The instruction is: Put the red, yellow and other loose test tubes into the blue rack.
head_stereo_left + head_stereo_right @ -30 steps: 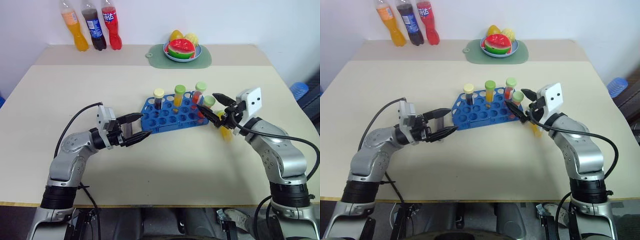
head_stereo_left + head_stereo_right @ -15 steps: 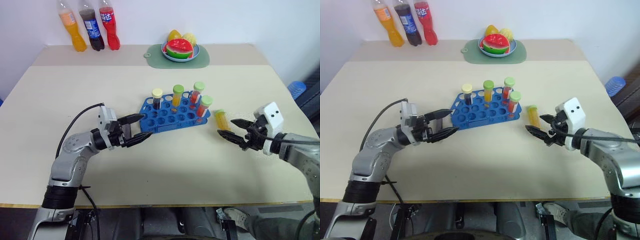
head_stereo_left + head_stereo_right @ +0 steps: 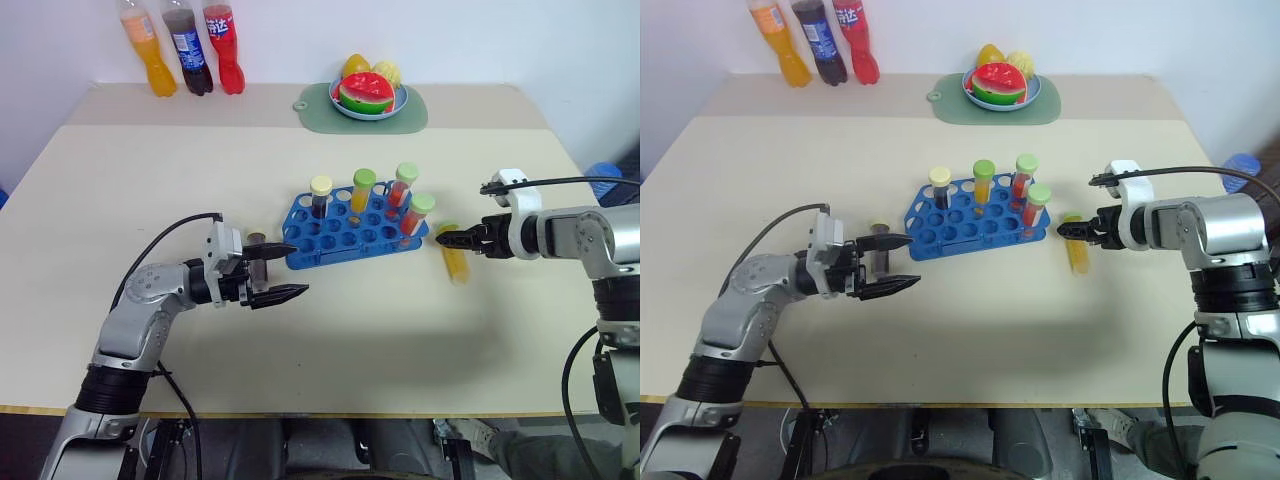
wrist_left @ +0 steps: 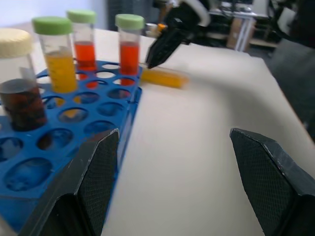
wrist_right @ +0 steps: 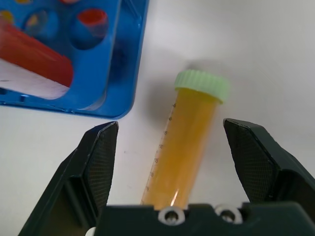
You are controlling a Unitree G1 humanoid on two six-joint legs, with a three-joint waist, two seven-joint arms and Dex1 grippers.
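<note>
Table [image 3: 150,180]: rack [image 3: 345,235] near centre, four capped tubes [image 3: 362,190] upright in its far and right-hand holes; one loose tube [image 3: 453,262] lying on the table just right of the rack; three bottles [image 3: 185,50] at far left edge; fruit plate [image 3: 368,95] on a mat [image 3: 312,105], far centre.

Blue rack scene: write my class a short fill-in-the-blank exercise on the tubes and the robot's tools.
1. The blue rack holds ____ upright tubes.
2. The loose yellow tube lies on the table with a ____ cap.
3. The right tool is above that tube with its fingers ____.
4. The left tool holds ____.

Missing words: four; green; open; nothing
</note>
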